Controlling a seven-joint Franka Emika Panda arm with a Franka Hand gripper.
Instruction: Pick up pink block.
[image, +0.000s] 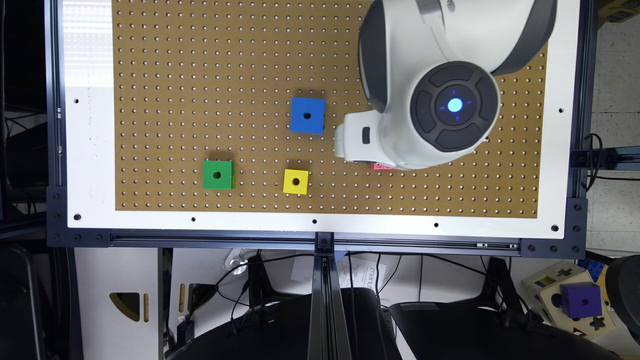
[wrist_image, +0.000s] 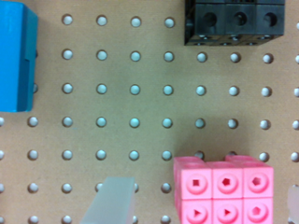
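The pink block (wrist_image: 223, 193) lies on the brown pegboard (image: 200, 60), studs up, well in from the edges. In the exterior view just a pink sliver (image: 383, 166) shows under the white arm (image: 430, 85). In the wrist view the gripper (wrist_image: 201, 205) hangs above the board with its jaws spread: one pale finger (wrist_image: 110, 200) stands beside the block, a blurred one (wrist_image: 293, 200) on its other side, neither touching it. A black block (wrist_image: 234, 21) and the blue cube (wrist_image: 16, 56) lie apart from it. The blue cube (image: 307, 115) sits near the board's middle; yellow cube (image: 295, 181) and green cube (image: 217, 174) lie toward the near edge.
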